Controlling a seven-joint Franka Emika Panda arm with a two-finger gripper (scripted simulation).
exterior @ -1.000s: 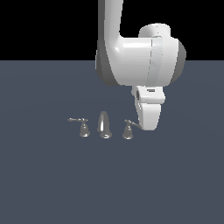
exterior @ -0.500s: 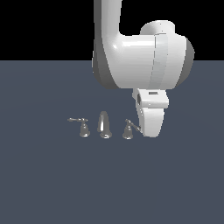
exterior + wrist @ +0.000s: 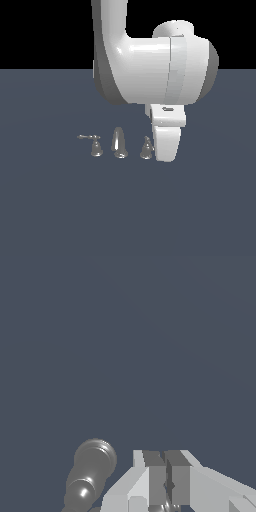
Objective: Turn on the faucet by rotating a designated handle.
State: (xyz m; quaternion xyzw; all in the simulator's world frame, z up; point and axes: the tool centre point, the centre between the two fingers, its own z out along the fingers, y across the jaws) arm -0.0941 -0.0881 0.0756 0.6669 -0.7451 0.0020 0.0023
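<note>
Gripper point(image 3: 167, 152) hangs low at the exterior view's right end of the faucet point(image 3: 118, 143), its white body covering the lever of the handle point(image 3: 146, 148); only the bell base shows, touching or just beside the hand on its left edge. The spout point(image 3: 119, 142) stands between this handle and the twin handle point(image 3: 94, 145), whose lever points to the view's left. By my judgement the hidden lever runs sideways, under the pincer.

From the wrist view, the fingers point(image 3: 156, 476) stand nearly together with a narrow dark gap; whether they pinch the lever I cannot tell. The handle's base lies just beside them.
</note>
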